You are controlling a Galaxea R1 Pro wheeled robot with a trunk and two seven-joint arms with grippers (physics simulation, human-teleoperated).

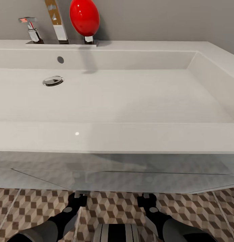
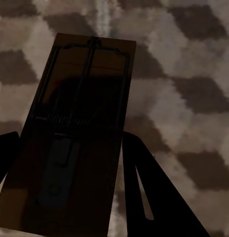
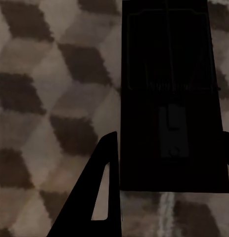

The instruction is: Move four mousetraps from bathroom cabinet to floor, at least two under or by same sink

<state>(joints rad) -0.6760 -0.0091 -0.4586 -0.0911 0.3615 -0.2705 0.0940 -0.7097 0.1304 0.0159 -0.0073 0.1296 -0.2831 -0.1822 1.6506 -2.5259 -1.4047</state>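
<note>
Head view: both arms reach under sink (image 1: 117, 134) | left gripper (image 2: 69, 187) fingers pinch a mousetrap (image 2: 77, 128), right gripper (image 3: 168, 192) another mousetrap (image 3: 171, 94) | step: placing (likely) | next: lower onto bathroom floor (image 1: 110, 208) beneath sink, release.

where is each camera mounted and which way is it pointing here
Head view: on the robot's head, facing forward and down at the sink and bathroom floor; both forearms show, with left gripper and right gripper.
Left wrist view: near that gripper, looking down its fingers at a mousetrap.
Right wrist view: likewise, fingers beside another mousetrap.
All three views share the cube-pattern tiles.
</note>
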